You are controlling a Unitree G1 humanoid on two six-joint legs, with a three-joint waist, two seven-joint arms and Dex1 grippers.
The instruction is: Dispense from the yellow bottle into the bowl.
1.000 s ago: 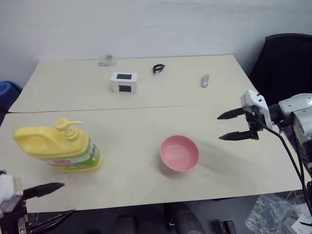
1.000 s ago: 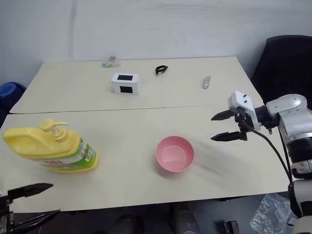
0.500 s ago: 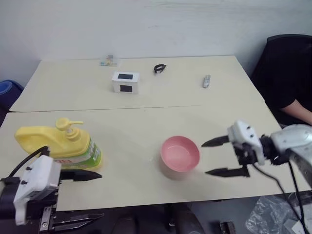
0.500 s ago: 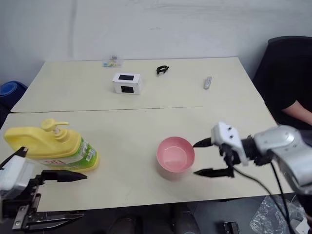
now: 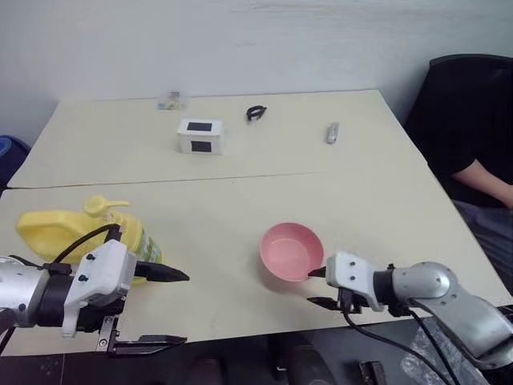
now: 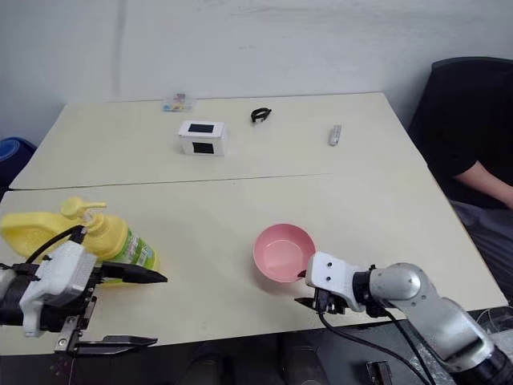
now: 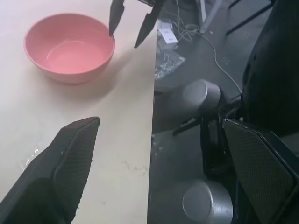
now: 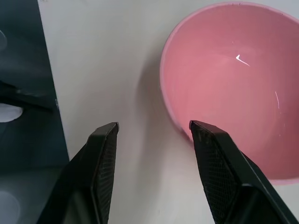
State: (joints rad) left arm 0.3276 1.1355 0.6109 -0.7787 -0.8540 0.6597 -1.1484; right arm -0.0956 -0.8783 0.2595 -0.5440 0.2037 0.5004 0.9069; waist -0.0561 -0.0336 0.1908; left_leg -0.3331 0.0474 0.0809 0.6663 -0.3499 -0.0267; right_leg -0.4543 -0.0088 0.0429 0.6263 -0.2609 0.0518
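The left hand (image 5: 164, 309) is spread wide with nothing in it, and the yellow bottle (image 5: 56, 231) is parked just behind it on the worktop (image 5: 240, 152). The right hand (image 8: 154, 128) is half-open, one finger at the pink bowl (image 5: 291, 250) rim, the other outside; actual contact can't be told.

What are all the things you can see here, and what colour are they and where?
table: two, cream, pushed together edge to edge.
yellow bottle: one, yellow with a green label, near left of the table.
bowl: one, pink, near edge, middle.
box: one, white with dark patches, far side.
black loop: one, far side.
small grey thing: one, far right.
tiny packet: one, far edge.
chair: one, black, right, with a person's arm.
left gripper: black fingers, open, by the bottle.
right gripper: black fingers, at the bowl's rim.
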